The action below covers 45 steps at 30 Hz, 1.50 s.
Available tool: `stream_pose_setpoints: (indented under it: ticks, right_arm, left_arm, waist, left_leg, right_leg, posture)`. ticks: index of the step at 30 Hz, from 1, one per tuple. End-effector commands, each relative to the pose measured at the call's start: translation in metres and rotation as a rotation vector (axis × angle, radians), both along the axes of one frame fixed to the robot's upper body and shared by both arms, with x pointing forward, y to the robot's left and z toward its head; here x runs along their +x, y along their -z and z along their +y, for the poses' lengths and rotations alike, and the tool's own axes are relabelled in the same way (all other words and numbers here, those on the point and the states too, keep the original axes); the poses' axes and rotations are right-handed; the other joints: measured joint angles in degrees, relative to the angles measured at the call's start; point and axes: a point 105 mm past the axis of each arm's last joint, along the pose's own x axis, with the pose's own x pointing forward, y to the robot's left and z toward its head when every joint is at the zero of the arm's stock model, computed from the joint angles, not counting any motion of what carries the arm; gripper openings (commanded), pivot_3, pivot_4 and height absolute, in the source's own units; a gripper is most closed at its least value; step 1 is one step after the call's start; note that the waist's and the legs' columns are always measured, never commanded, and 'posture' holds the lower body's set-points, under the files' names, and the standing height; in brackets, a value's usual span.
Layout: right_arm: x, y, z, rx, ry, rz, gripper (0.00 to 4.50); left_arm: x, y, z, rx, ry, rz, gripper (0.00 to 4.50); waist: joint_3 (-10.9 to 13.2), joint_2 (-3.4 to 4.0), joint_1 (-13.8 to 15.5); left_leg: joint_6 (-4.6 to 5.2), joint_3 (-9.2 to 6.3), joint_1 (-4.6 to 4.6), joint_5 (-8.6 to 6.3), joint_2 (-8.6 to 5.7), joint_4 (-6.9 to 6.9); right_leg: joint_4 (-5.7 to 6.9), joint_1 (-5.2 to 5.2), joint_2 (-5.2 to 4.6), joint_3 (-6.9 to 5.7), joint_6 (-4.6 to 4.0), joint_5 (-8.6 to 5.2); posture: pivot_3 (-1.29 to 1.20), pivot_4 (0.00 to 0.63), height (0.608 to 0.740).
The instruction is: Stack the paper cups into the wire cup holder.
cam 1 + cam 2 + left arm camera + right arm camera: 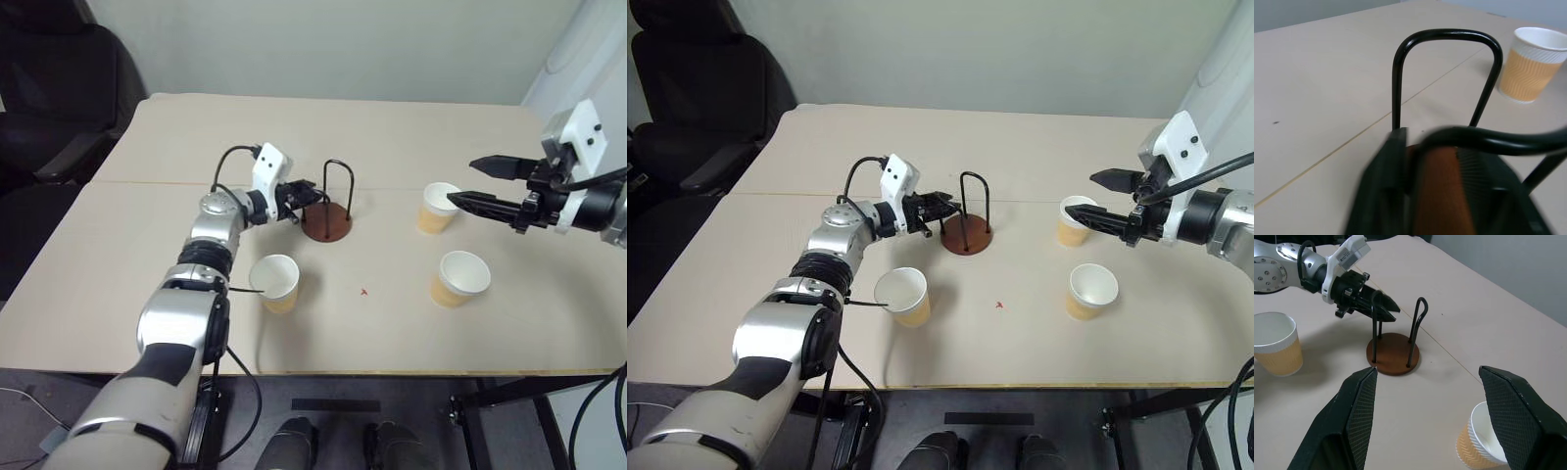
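Observation:
The wire cup holder (pixel 326 223), a reddish-brown disc with two black wire loops, stands at the table's middle. My left gripper (pixel 306 192) reaches level to its near loop (pixel 1376 308); the fingers (pixel 1383 191) are drawn in around that loop's leg, still closing on it. Three tan paper cups stand upright and apart: one (pixel 275 283) near the front under my left forearm, one (pixel 438 208) to the holder's right, one (pixel 461 279) at the front right. My right gripper (pixel 461 182) hovers open above the right-hand cup (pixel 1484 443), holding nothing.
A black office chair (pixel 696 98) stands off the table's far left corner. A seam (pixel 147 183) runs across the beige table (pixel 411 137). A small red mark (pixel 363 291) lies between the front cups. The table's front edge is near the cups.

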Motion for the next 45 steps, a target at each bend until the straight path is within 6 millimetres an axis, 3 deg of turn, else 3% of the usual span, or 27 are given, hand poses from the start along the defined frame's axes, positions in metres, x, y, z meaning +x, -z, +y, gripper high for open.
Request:
stream_pose_setpoints:
  ticks: [1, 2, 10, 14, 23, 29, 35, 45]
  right_arm:
    - [-0.005, -0.013, 0.001, -0.002, 0.001, -0.060, 3.34]
    - [-0.005, -0.013, 0.001, -0.001, 0.002, -0.060, 3.34]
    - [-0.008, -0.012, 0.002, -0.023, -0.005, -0.053, 3.34]
    - [-0.016, -0.004, 0.002, -0.091, -0.039, -0.031, 3.34]
    - [-0.032, 0.000, -0.004, -0.106, -0.107, 0.051, 3.34]
    - [-0.038, -0.009, -0.008, -0.108, -0.097, 0.053, 3.34]
    - [-0.043, -0.017, -0.015, -0.126, -0.058, 0.037, 3.34]
    - [-0.045, -0.020, -0.017, -0.124, -0.027, 0.018, 3.34]
  left_arm:
    - [0.000, -0.016, -0.004, -0.023, 0.027, -0.037, 0.34]
    - [-0.001, -0.016, -0.004, -0.025, 0.032, -0.037, 0.03]
    - [-0.010, -0.030, -0.006, -0.019, 0.145, -0.043, 0.03]
    - [-0.027, -0.041, -0.014, 0.068, 0.330, -0.063, 0.03]
    - [-0.049, -0.059, -0.037, 0.126, 0.546, -0.099, 0.03]
    - [-0.063, -0.052, -0.049, 0.159, 0.670, -0.071, 0.03]
    - [-0.077, -0.032, -0.056, 0.210, 0.774, -0.029, 0.03]
    - [-0.084, -0.012, -0.065, 0.219, 0.812, 0.001, 0.03]
  waist:
    - [0.00, 0.00, 0.00]
    - [0.00, 0.00, 0.00]
    - [0.00, 0.00, 0.04]
    - [0.00, 0.00, 0.16]
    - [0.00, 0.00, 0.21]
    - [0.00, 0.00, 0.21]
    - [0.00, 0.00, 0.22]
    - [0.00, 0.00, 0.25]
  left_leg:
    - [0.00, 0.00, 0.00, 0.00, 0.00, 0.00]
    - [0.00, 0.01, 0.00, 0.00, 0.00, 0.00]
    - [0.00, 0.01, 0.00, 0.00, 0.00, 0.01]
    - [0.00, 0.01, -0.02, 0.00, 0.00, 0.00]
    - [0.01, 0.02, -0.06, -0.01, 0.00, 0.01]
    - [0.02, 0.04, -0.08, -0.02, 0.01, 0.02]
    - [0.04, 0.05, -0.08, -0.03, 0.01, 0.03]
    - [0.10, 0.06, -0.08, -0.06, 0.00, 0.08]
  right_leg:
    - [0.00, 0.00, 0.00, 0.00, 0.00, 0.00]
    - [0.00, 0.00, 0.00, 0.00, 0.00, 0.00]
    - [0.00, 0.00, 0.00, 0.01, 0.02, -0.01]
    - [-0.02, 0.00, 0.00, 0.01, 0.02, -0.01]
    - [-0.02, 0.00, -0.01, 0.04, 0.09, -0.01]
    - [-0.02, 0.00, -0.01, 0.06, 0.12, 0.00]
    - [0.00, 0.00, -0.01, 0.06, 0.14, -0.01]
    - [0.01, 0.00, -0.03, 0.06, 0.19, 0.00]
  posture:
    - [0.00, 0.150, 0.740]
    - [0.00, 0.150, 0.740]
    - [0.00, 0.150, 0.740]
    - [0.00, 0.150, 0.740]
    - [0.00, 0.150, 0.740]
    - [0.00, 0.150, 0.740]
    - [0.00, 0.150, 0.740]
    - [0.00, 0.150, 0.740]
